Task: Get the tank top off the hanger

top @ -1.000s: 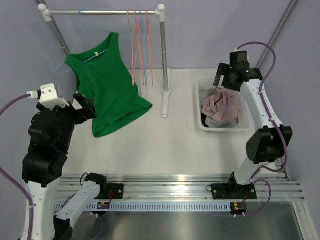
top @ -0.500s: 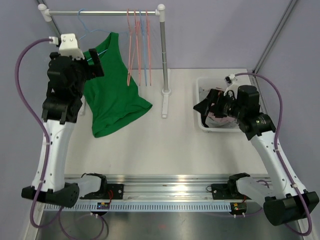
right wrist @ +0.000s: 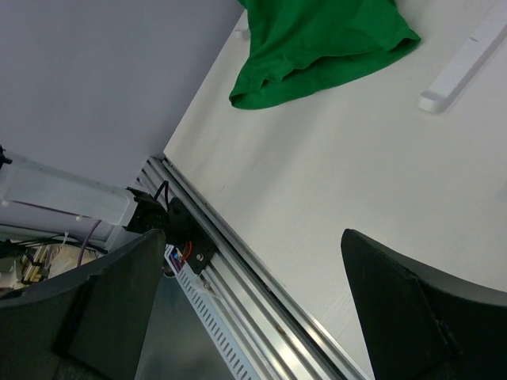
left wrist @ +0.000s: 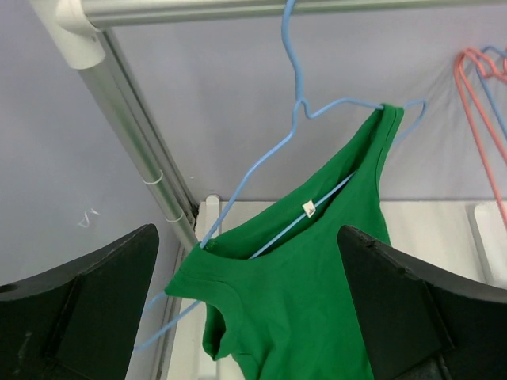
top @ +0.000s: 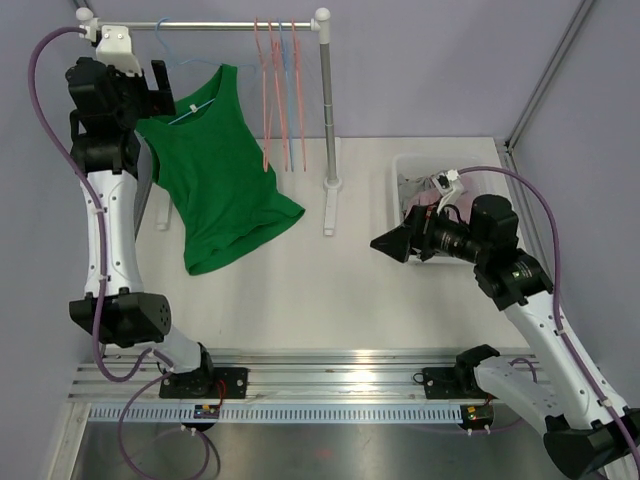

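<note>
A green tank top [top: 220, 170] hangs on a light blue wire hanger [top: 170, 60] from the rail [top: 200, 24] of the clothes rack; its hem rests on the table. It also shows in the left wrist view [left wrist: 317, 309] with the hanger [left wrist: 297, 111] hooked over the rail. My left gripper [top: 160, 88] is raised high at the top's left shoulder, open and empty, apart from the cloth. My right gripper [top: 388, 245] is open and empty, low over the table right of the rack, pointing left. The hem shows in the right wrist view [right wrist: 325, 47].
Several pink and blue empty hangers [top: 280, 90] hang at the rail's right end beside the rack's post [top: 326, 110]. A white bin [top: 404, 245] holding crumpled pink and grey clothes stands at the right. The rack's foot [top: 328, 210] lies on the table.
My left arm has swung up from the top's left side to its shoulder by the rail. My right arm has come down from behind the bin and reached left over the table.
</note>
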You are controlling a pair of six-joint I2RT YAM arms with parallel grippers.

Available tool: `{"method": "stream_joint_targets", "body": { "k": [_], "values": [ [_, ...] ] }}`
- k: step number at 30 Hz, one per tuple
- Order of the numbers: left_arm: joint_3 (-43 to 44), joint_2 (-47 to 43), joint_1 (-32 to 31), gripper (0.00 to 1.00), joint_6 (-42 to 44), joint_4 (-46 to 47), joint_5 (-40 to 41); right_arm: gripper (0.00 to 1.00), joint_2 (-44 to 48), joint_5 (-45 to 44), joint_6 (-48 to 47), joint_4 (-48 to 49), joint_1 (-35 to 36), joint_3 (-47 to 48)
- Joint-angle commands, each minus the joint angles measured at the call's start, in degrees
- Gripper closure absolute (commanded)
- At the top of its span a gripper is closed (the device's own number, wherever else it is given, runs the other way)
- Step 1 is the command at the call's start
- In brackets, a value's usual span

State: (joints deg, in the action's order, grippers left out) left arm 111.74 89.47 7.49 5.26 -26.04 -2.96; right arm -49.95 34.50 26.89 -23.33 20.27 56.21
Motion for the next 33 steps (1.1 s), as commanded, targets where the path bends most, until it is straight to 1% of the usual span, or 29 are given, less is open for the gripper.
{"method": "stream_joint_targets", "body": {
  "k": [1, 2, 3, 5, 6, 7, 8, 9, 10, 11, 12, 13, 15, 18, 19, 20, 22, 24, 26, 27, 28, 29, 31, 33],
  "values": [
    [1.28, 2.27, 4.89, 0.01, 3.7, 3.1, -17.22, 0.0, 0.47, -0.23, -1.49, 1.71, 2.57, 0.05],
    [1.28, 2.98, 5.52, 0.01, 4.14, 3.1, -21.6, 0.01, 0.56, -0.05, -1.58, 1.97, 3.19, -0.39],
    [1.54, 3.77, 6.04, 0.01, 5.19, 2.93, -22.43, 0.0, 0.47, 0.74, -1.67, 2.06, 3.8, -0.48],
    [2.16, 5.97, 7.71, 0.01, 6.34, 2.49, -26.81, 0.0, 0.21, 1.71, -1.93, 2.33, 5.39, -0.57],
    [2.51, 6.67, 8.15, 0.01, 6.26, 2.49, -26.66, 0.0, 0.12, 2.14, -2.02, 2.33, 5.91, -0.4],
    [2.78, 7.99, 9.64, 0.01, 5.56, 2.92, -27.61, 0.01, 0.21, 2.15, -2.46, 2.24, 6.88, -0.13],
    [2.86, 8.78, 10.52, 0.01, 4.86, 3.62, -32.15, 0.0, 0.12, 1.98, -2.72, 1.98, 7.23, 0.13],
    [3.47, 9.49, 11.23, 0.01, 2.94, 4.07, -33.93, 0.01, -0.05, 1.63, -2.99, 1.8, 7.5, 0.31],
    [4.53, 10.71, 12.1, 0.01, 2.48, 3.72, -35.78, 0.0, -0.06, 1.45, -3.42, 1.63, 7.85, 0.57],
    [6.97, 12.73, 12.29, 0.02, 2.39, 3.11, -39.37, 0.01, -0.32, 1.36, -3.52, 1.62, 8.11, 0.83],
    [7.95, 13.7, 12.38, 0.04, 1.95, 2.49, -40.1, 0.0, -0.49, 1.18, -3.6, 1.62, 8.29, 0.92],
    [8.83, 14.5, 12.38, 0.11, 1.69, 2.4, -40.97, 0.0, -0.76, 1.18, -3.69, 1.71, 8.38, 0.92],
    [11.03, 16.26, 12.29, 0.19, 1.08, 2.22, -42.21, 0.01, -1.37, 1.18, -3.69, 1.71, 8.47, 1.19],
    [13.05, 17.75, 12.29, 0.35, 0.72, 2.14, -42.83, 0.01, -1.81, 0.4, -3.96, 1.54, 8.82, 1.19],
    [13.32, 18.02, 12.29, 0.5, 0.46, 2.22, -43.09, 0.01, -1.9, 0.13, -4.3, 1.36, 8.91, 1.19],
    [13.5, 18.28, 12.29, 0.55, 0.02, 2.4, -43.35, 0.01, -1.99, -0.22, -4.39, 1.27, 8.91, 1.19],
    [13.68, 18.55, 12.29, 0.56, -1.21, 3.1, -44.15, 0.01, -2.43, -0.84, -4.57, 1.18, 9.0, 1.27],
    [13.59, 18.72, 12.11, 0.61, -2.18, 3.98, -44.5, 0.02, -3.22, -0.66, -4.66, 0.92, 9.08, 1.45],
    [13.41, 18.72, 12.2, 0.68, -2.44, 4.25, -43.63, 0.02, -3.31, -0.58, -4.57, 0.92, 9.17, 1.45],
    [13.41, 18.72, 12.11, 0.75, -2.97, 4.25, -43.36, 0.02, -3.39, -0.75, -4.74, 0.83, 9.26, 1.45],
    [13.41, 18.72, 12.2, 0.79, -3.15, 4.25, -43.36, 0.02, -3.31, -0.93, -4.75, 0.92, 9.35, 1.36],
    [13.33, 18.63, 12.2, 0.86, -3.23, 4.07, -43.18, 0.02, -3.22, -1.1, -4.83, 0.92, 9.35, 1.36],
    [12.8, 18.11, 11.85, 0.87, -3.41, 4.25, -42.57, 0.02, -3.31, -1.37, -5.1, 0.49, 9.35, 1.63],
    [12.27, 18.02, 11.5, 0.85, -2.71, 3.81, -42.22, 0.02, -3.22, -1.19, -5.1, 0.39, 9.35, 1.71]
  ]
}}
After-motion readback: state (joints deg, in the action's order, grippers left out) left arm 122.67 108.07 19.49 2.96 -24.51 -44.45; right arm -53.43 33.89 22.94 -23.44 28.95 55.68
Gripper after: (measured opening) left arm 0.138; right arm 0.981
